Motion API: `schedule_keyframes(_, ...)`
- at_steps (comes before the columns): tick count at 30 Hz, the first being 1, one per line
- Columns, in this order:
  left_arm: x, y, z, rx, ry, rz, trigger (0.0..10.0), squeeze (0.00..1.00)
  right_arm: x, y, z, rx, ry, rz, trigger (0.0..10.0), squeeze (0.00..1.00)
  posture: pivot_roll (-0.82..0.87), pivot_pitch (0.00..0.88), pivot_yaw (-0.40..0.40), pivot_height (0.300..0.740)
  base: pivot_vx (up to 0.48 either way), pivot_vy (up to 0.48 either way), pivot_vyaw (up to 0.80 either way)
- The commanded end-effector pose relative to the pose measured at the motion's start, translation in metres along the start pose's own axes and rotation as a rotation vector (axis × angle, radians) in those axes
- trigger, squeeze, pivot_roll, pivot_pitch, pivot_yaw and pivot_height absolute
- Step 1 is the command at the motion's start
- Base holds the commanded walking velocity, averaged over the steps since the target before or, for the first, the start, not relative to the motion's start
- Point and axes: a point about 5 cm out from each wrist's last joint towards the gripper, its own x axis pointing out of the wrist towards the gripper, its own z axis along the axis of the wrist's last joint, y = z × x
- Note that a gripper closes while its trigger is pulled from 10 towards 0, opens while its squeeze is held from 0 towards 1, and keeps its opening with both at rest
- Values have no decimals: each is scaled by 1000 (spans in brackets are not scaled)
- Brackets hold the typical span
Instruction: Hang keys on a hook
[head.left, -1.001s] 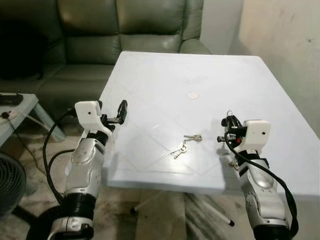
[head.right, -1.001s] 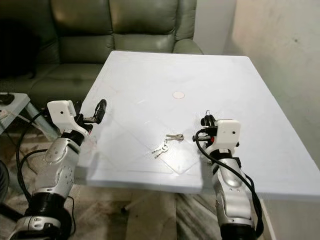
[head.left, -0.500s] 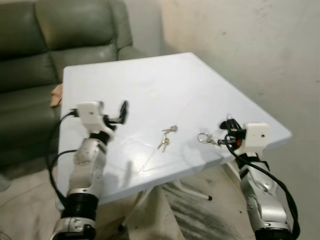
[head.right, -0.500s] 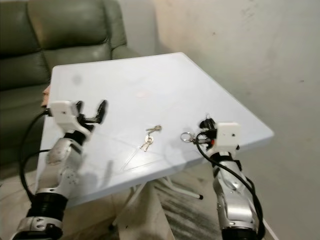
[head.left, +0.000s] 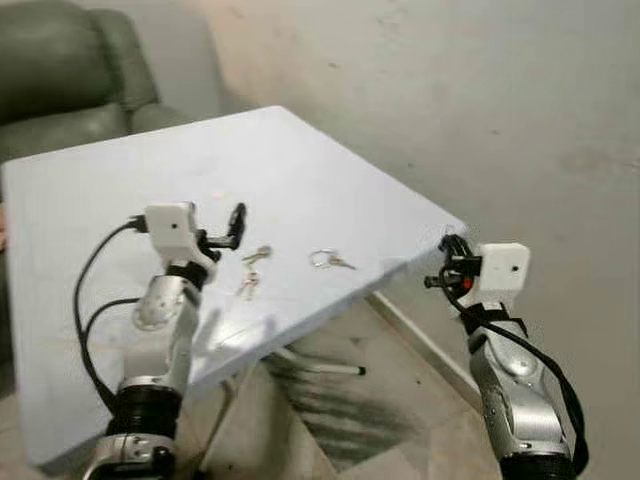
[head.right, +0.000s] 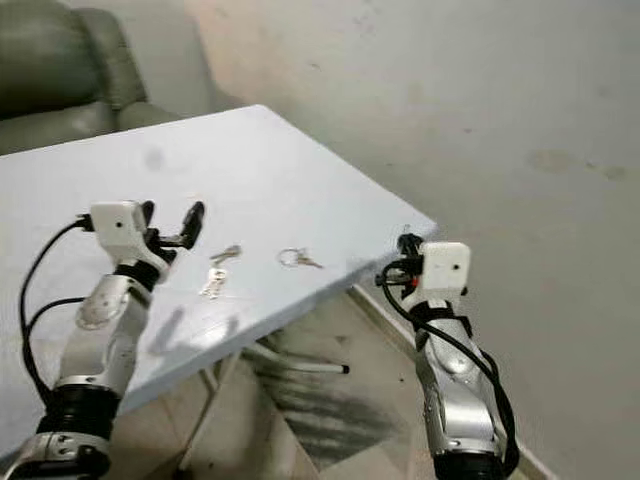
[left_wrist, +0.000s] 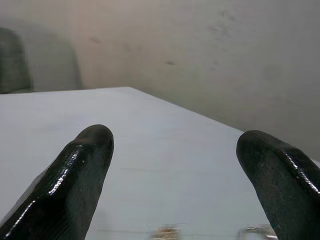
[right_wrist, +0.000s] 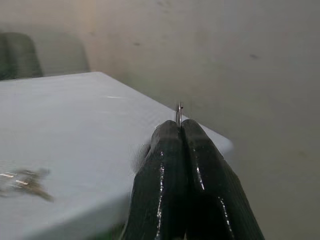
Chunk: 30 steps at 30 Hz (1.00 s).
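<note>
Bare pale wall (head.left: 480, 90) with faint stains runs behind a white table (head.left: 300, 170), and a green sofa (head.left: 60, 80) sits at the far left corner. Left eye view: left gripper (head.left: 236, 226) is held above the table near its front edge, fingers apart, holding nothing; a black cable loops from that arm. Two loose bunches lie on the tabletop: a bunch of keys (head.left: 252, 270) just beside the left gripper, and a key ring with a key (head.left: 327, 260) a bit further toward the table's right corner. Right gripper (head.left: 447, 262) hangs past the table's right corner, over the floor (head.left: 400, 370), near the wall. White table legs (head.left: 320, 365) show under the top. Right eye view: same layout, keys (head.right: 218, 270) and ring (head.right: 296, 258) lie between the two arms, right gripper (head.right: 403, 262) off the table edge. Left wrist view: two black fingers (left_wrist: 75, 175) spread wide, nothing between them, tabletop and wall ahead, blurred keys at the frame's lower edge. Right wrist view: fingers (right_wrist: 170, 170) pressed tight together, pinching a thin metal ring (right_wrist: 178, 114) that sticks up from the tips; the table corner and wall lie beyond, blurred keys on the table to one side.
</note>
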Motion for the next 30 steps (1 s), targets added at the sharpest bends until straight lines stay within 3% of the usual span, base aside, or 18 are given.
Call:
schedule_keyframes(1,1,-1,-1,-24,6,15,10000,0,1,1,5,4,-17,-6,10000,0,-36,0,29,740,0,0,-769)
schedule_keyframes(12,2,-1,-3,-40,22,37,10000,0,-1,-1,3,2,-11,-14,10000,0,-38,0,30,740,0,0,-769)
schedule_keyframes(16,3,-1,-6,-81,55,49,10000,0,-1,0,4,1,-12,-10,10000,0,-37,0,26,740,0,0,-769)
schedule_keyframes(30,0,-5,-12,-66,115,1,10000,0,-3,1,3,-3,-8,-1,10000,0,-40,0,26,740,0,0,-769)
